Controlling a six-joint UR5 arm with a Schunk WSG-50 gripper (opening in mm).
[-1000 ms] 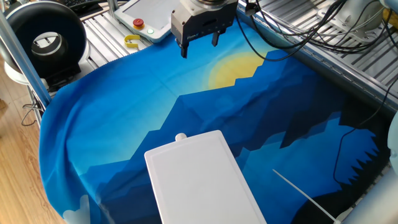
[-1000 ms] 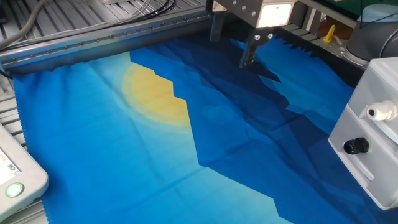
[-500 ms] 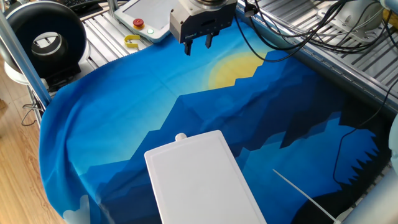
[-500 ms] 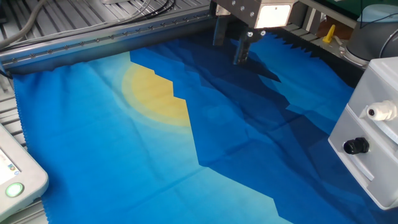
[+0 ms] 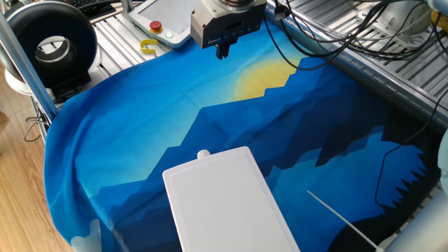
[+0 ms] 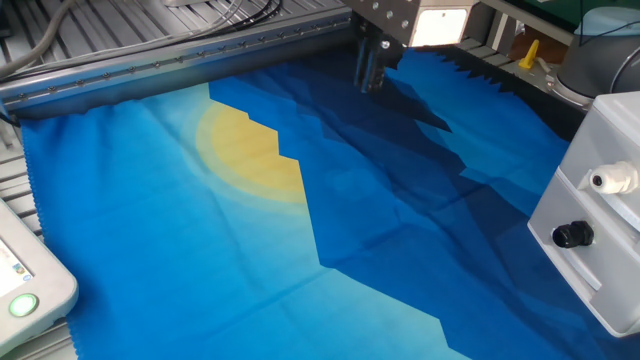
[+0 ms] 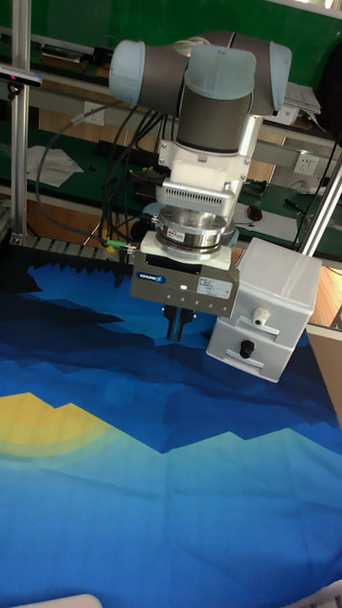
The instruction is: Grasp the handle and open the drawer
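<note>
One claw (image 7: 179,330), seemingly closed; two drawers (image 7: 249,341), two handles (image 7: 258,319).

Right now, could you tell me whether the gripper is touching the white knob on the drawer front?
No, the gripper hangs shut above the blue cloth, far across it from the white knob on the drawer.

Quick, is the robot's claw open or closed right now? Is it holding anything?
Black two-finger gripper: closed, fingers pressed together, holding nothing. It hangs above the blue cloth, far from the small round white knob handle.
</note>
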